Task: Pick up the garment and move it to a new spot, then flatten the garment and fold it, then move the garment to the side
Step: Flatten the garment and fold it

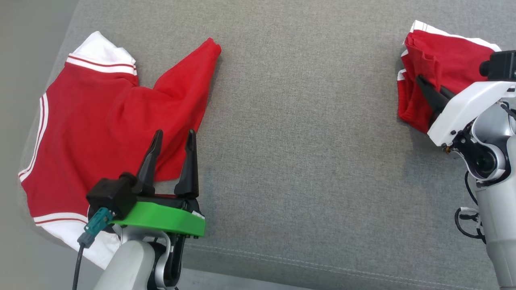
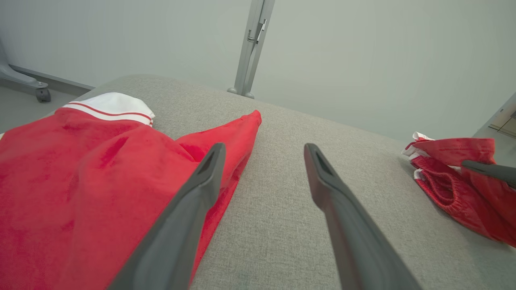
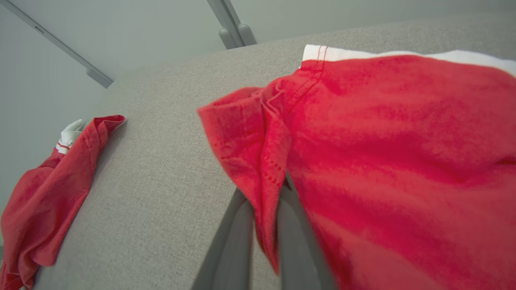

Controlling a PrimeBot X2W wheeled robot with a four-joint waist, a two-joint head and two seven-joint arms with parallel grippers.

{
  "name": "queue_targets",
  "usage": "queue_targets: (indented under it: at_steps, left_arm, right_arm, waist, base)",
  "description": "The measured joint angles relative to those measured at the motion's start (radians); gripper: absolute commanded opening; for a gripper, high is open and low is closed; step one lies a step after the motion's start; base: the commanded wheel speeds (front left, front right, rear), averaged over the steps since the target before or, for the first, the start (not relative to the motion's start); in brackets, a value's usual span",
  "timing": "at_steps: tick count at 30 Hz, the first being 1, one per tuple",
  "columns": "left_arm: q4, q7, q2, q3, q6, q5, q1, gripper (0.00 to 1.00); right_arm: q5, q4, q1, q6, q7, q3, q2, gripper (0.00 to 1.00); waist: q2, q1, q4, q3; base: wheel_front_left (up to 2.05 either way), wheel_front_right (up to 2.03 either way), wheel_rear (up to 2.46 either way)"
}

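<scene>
We record a grey, coarse-woven bench (image 1: 306, 141). A spread garment (image 1: 92, 121), soft red knit with white striped bands, lies at its left. A bunched garment (image 1: 443, 60) of like cloth sits at its right, a stitched fold pinched in the right hand (image 1: 421, 80). The left hand (image 1: 174, 137) stands parted and empty over the spread garment's edge.

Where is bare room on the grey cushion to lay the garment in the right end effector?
The middle of the grey cushion is bare, between the spread garment and the held garment. Crowded: the left, with the left end effector over that garment.
</scene>
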Motion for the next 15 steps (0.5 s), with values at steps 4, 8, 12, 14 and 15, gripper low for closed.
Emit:
queue_targets:
  at_steps: [4, 8, 12, 14, 15]
  left_arm:
    - [-0.007, 0.000, 0.000, 0.002, 0.000, 0.000, 0.001, 1.00]
    - [-0.010, 0.000, -0.002, 0.002, 0.000, 0.000, 0.001, 1.00]
    - [-0.010, 0.000, -0.003, 0.007, 0.000, 0.000, 0.002, 1.00]
    - [-0.009, 0.000, -0.004, 0.012, 0.000, 0.000, 0.002, 1.00]
    - [-0.007, 0.000, -0.004, 0.014, 0.000, 0.000, 0.002, 1.00]
  right_arm:
    - [-0.033, -0.023, 0.015, -0.009, 0.021, 0.012, -0.018, 1.00]
    - [-0.045, -0.043, 0.024, -0.009, 0.051, 0.027, -0.038, 1.00]
    - [-0.052, -0.060, 0.049, -0.006, 0.076, 0.056, -0.044, 1.00]
    - [-0.052, -0.075, 0.059, -0.002, 0.079, 0.060, -0.043, 1.00]
    - [-0.051, -0.084, 0.059, 0.001, 0.077, 0.058, -0.040, 1.00]
  waist:
    - [0.0000, 0.0000, -0.016, 0.002]
    - [0.0000, 0.0000, -0.030, 0.007]
    - [0.0000, 0.0000, -0.042, 0.010]
    - [0.0000, 0.0000, -0.047, 0.008]
    - [0.0000, 0.0000, -0.049, 0.006]
  base:
    - [0.00, 0.00, 0.00]
    - [0.00, 0.00, 0.00]
    - [0.00, 0.00, 0.00]
    - [0.00, 0.00, 0.00]
    - [0.00, 0.00, 0.00]
